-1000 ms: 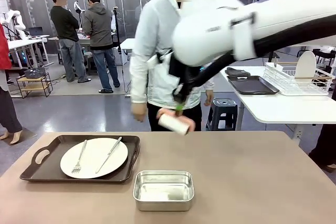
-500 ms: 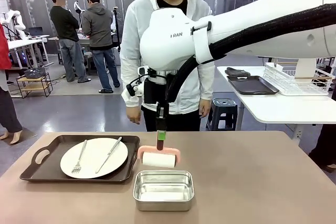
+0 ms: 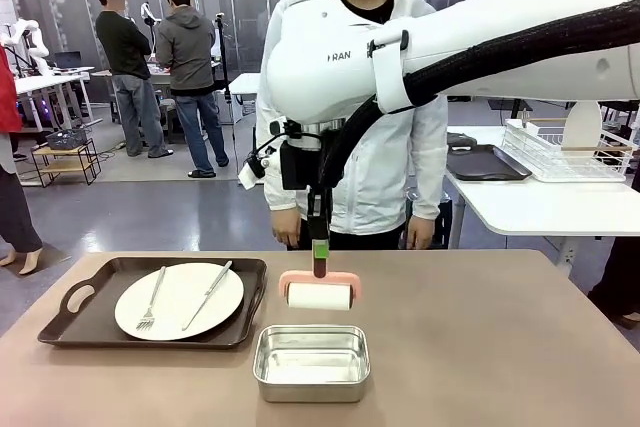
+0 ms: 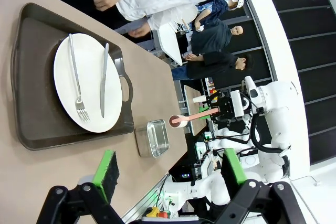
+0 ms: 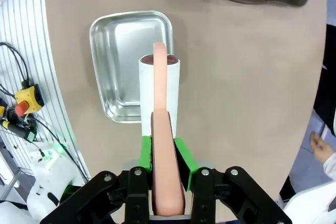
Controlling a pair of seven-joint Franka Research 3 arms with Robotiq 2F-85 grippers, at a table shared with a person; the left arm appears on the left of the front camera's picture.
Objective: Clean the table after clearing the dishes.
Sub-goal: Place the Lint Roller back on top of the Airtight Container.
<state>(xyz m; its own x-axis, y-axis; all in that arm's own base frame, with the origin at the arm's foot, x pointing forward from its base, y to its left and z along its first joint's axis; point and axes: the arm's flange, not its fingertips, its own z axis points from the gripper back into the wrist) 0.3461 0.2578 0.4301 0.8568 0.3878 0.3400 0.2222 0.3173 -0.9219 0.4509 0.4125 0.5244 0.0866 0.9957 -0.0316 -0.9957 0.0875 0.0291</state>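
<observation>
My right gripper (image 3: pixel 320 247) reaches in from the right and is shut on the pink handle of a lint roller (image 3: pixel 319 294). The roller's white roll hangs low over the pinkish-brown table (image 3: pixel 480 347), above the far edge of the steel pan. In the right wrist view the green pads (image 5: pixel 182 156) clamp the handle and the roller (image 5: pixel 159 90) points at the table (image 5: pixel 241 77). One of the dishes, a white plate (image 3: pixel 178 300) with a fork and knife, lies on a dark tray (image 3: pixel 90 317) at the left. My left gripper (image 4: pixel 170 169) is open and holds nothing, with the plate (image 4: pixel 86 90) ahead of it.
A small steel pan (image 3: pixel 311 362) sits near the front middle of the table. A person in a white jacket (image 3: pixel 385 167) stands at the far edge. A white side table with a wire rack (image 3: pixel 560 152) stands at the back right.
The right arm swung the roller from beside the person's hand down over the table, then slightly right. The person shifted to the right. The left gripper stayed open.
</observation>
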